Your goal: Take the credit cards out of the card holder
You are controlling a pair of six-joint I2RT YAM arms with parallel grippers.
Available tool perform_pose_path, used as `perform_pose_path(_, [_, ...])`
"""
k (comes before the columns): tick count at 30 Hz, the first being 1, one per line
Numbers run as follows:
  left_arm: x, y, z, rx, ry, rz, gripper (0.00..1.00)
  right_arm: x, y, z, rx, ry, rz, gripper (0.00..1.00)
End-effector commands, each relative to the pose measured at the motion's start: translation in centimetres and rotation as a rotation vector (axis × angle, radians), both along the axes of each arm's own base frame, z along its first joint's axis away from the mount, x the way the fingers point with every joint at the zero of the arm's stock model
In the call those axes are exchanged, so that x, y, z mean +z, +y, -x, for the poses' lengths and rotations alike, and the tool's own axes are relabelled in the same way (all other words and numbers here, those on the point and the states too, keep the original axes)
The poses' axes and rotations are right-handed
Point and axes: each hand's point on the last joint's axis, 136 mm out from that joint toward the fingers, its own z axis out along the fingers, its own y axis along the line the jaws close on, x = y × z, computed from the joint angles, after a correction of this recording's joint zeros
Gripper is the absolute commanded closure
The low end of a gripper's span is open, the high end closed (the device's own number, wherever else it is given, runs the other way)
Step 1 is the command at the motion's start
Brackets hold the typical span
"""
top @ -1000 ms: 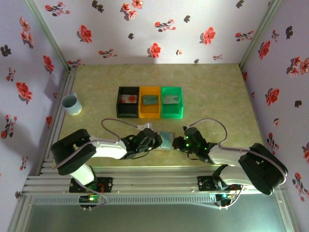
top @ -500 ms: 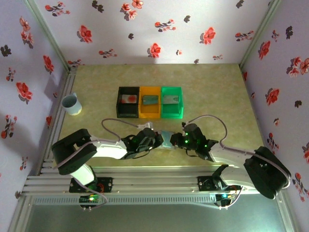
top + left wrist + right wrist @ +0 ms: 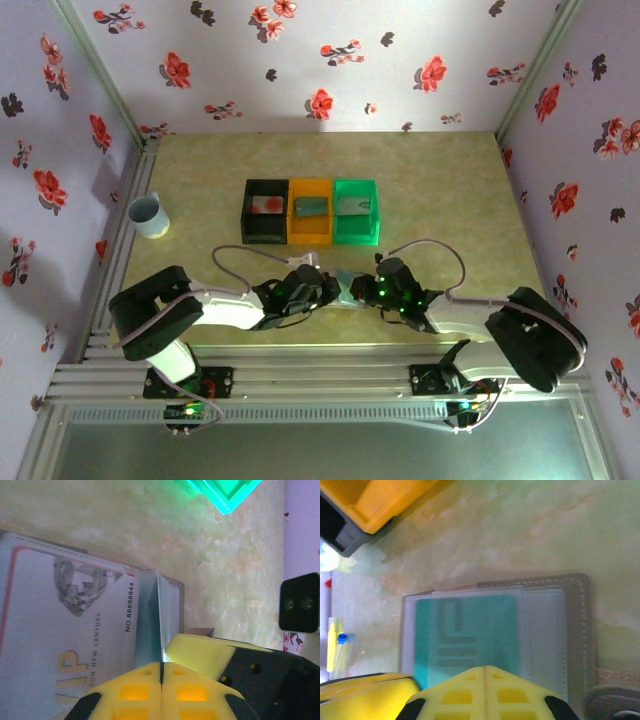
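Lately brought right gripper onto card holder | pressed fingers together over teal card | pinched holder fold with left gripper | left credit cards inside.

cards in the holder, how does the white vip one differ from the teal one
The white rectangular card is pale with a thin red outline; the teal rectangular card is solid green-blue. The white card carries a grey diamond, gold VIP lettering and a number; the teal card shows blurred darker blocks. Both sit in the blue-grey card holder.
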Motion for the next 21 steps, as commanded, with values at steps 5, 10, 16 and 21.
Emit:
perform_pose_path(5, [0.1,-0.7,0.2,-0.032,-0.036,0.026,1.00,-2.5,-1.5,0.3,-0.072,0.025,0.037,1.00])
perform_pose_path(10, [0.1,-0.4,0.3,-0.030,-0.038,0.029,1.00,-3.6,-2.6,0.7,-0.103,0.041,0.066,1.00])
perform_pose_path(16, [0.2,-0.1,0.3,-0.025,-0.044,0.031,1.00,-3.8,-2.9,1.0,-0.105,0.048,0.070,1.00])
perform_pose_path(21, [0.1,0.2,0.3,-0.019,-0.045,0.032,1.00,-3.8,-2.6,1.1,-0.092,0.053,0.067,1.00])
